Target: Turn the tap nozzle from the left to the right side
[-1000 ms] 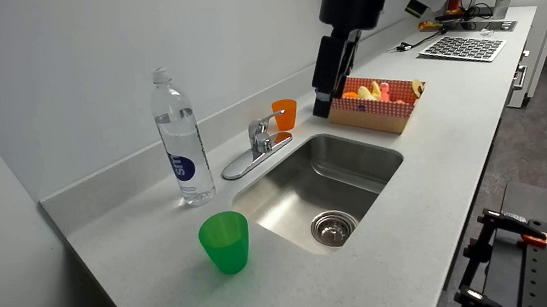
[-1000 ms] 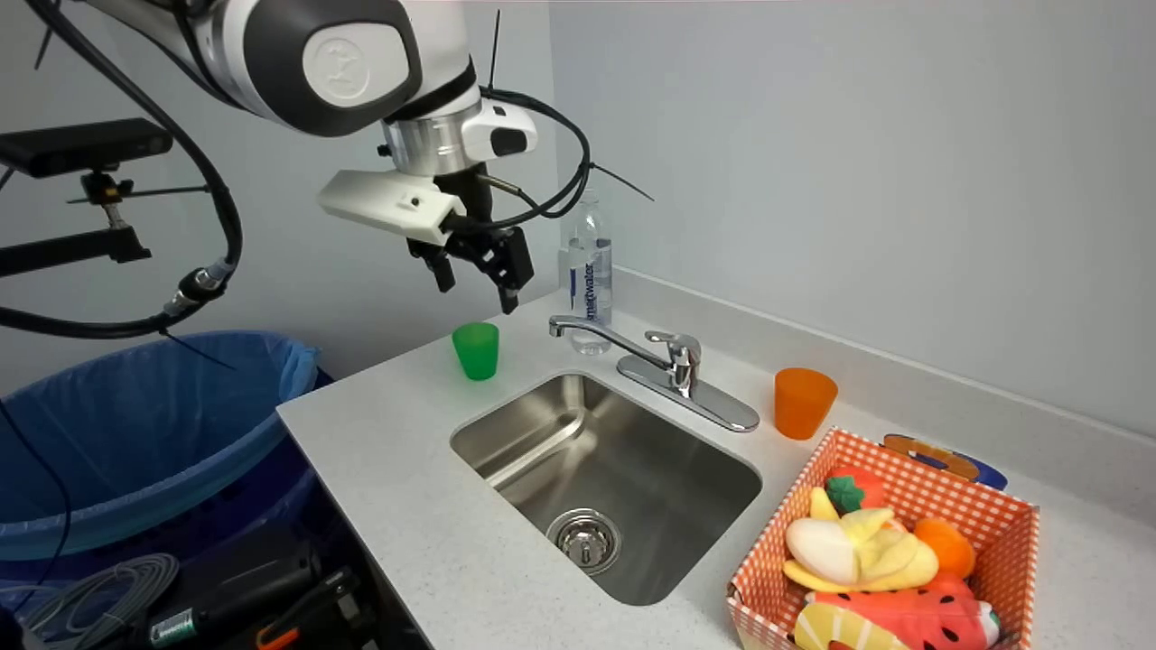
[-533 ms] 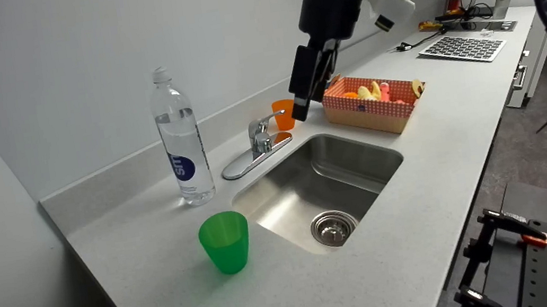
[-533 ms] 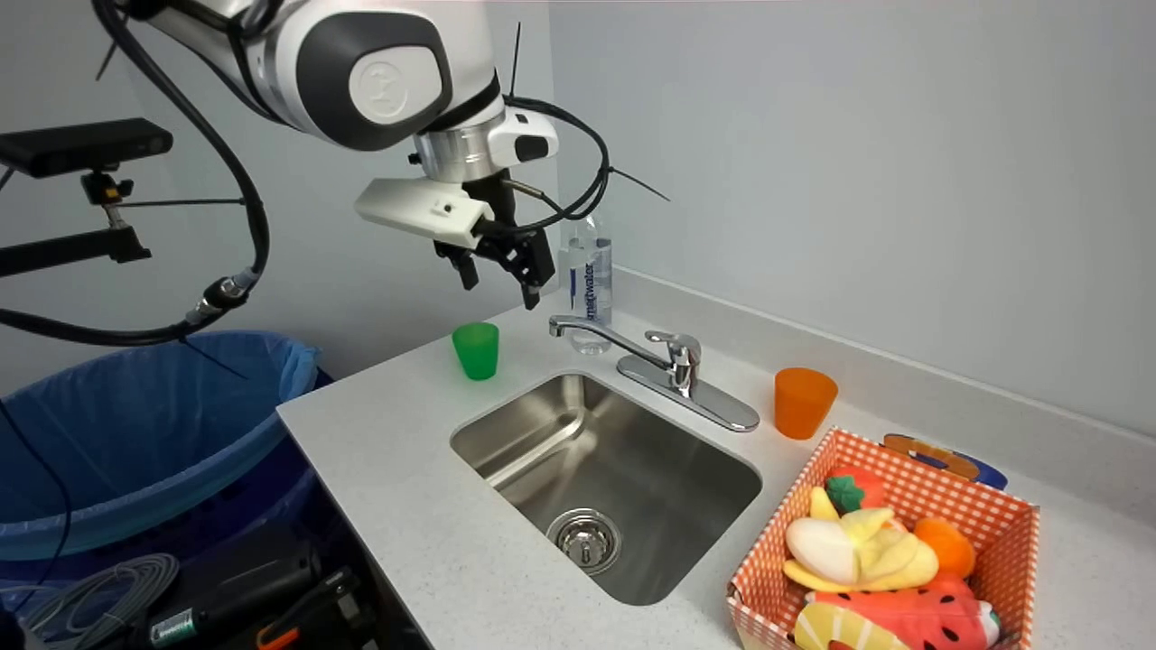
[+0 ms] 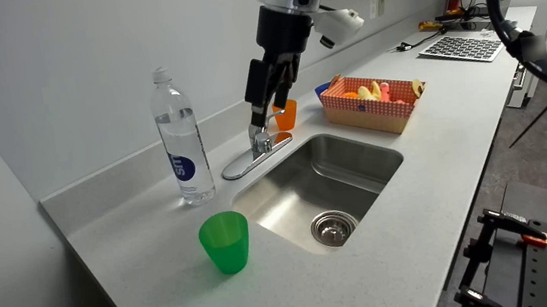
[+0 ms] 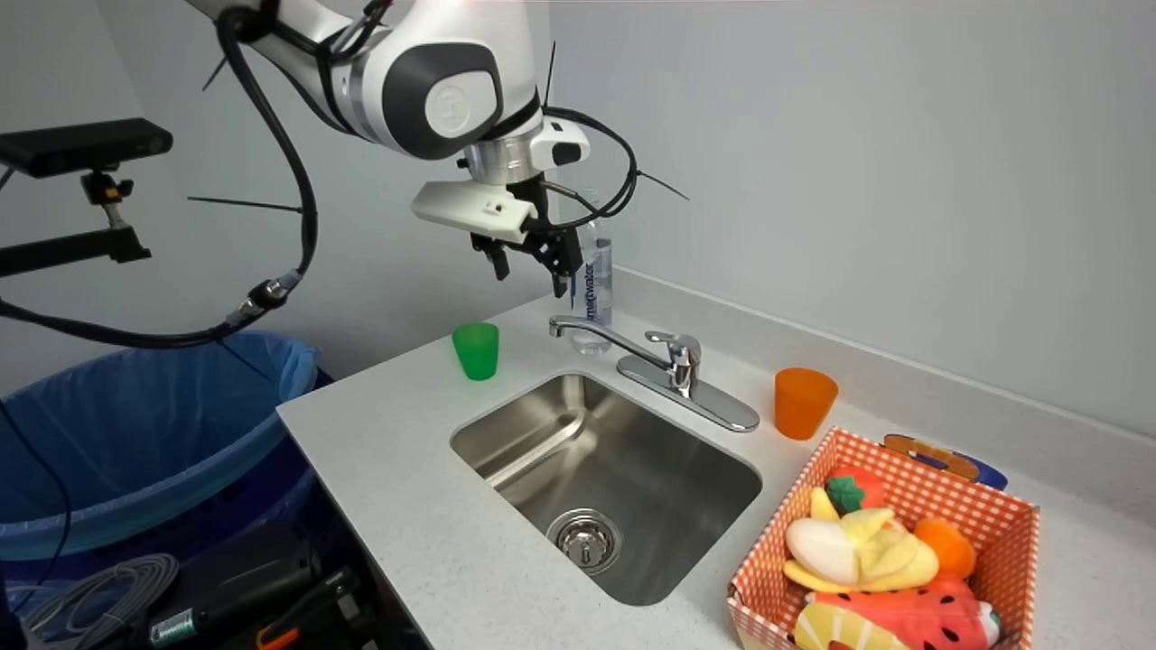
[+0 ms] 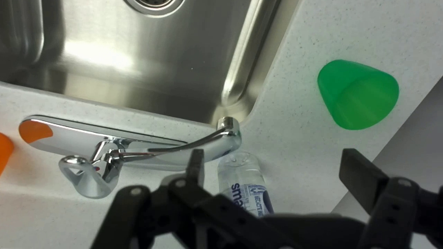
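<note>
By the look of it, the approach is the step in hand: the arm [image 6: 442, 99] is holding its jaws above the left part of the table [image 6: 379, 451], near the tap nozzle [image 6: 610, 337], spread well apart with nothing between them. The nozzle is pointing left from the faucet base [image 6: 722, 413], its tip hanging by the far left corner of the sink [image 6: 673, 506], with the bottle [image 6: 591, 284] standing just beyond; the turn itself is, it seems, waiting to be made. The next move is probably calling for the jaws to be dropping in on the nozzle's far side, clear of the bottle, so that one jaw is pressing the tip nearward over the sink and on to the right, the side of the orange cup [image 6: 804, 403]. In the wrist view one jaw is overlapping the nozzle, so going straight down would perhaps be landing on top of it. How high the jaws are hanging is hard to make out, and no contact is showing. In an exterior view a jaw is covering part of the faucet handle [image 5: 275, 114], and the nozzle, pointing toward that camera, is blending into the metal behind it. The bottle is partly hidden behind the arm in the other exterior view, and in the wrist view the drain [image 7: 154, 6] is being cut off
</note>
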You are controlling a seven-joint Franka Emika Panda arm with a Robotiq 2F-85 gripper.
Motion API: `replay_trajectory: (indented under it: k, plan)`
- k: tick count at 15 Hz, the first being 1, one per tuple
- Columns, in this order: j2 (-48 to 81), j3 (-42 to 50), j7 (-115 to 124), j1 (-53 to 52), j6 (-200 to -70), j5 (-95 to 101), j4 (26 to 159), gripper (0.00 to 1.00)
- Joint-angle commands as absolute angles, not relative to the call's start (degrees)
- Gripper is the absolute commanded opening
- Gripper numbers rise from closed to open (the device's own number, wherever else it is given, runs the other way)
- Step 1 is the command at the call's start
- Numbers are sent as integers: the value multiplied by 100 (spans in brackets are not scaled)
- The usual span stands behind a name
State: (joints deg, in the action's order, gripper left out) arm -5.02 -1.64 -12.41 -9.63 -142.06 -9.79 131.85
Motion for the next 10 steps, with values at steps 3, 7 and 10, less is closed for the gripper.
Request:
replay_trajectory:
  k: [3, 7, 10]
  plan:
    - [236, -195, -1561, -677, -14228, -1199, 12250, 100]
    - [445, -200, -1215, -482, -14284, -1091, 11969, 100]
    - [535, -210, -902, -406, -14277, -1039, 11848, 100]
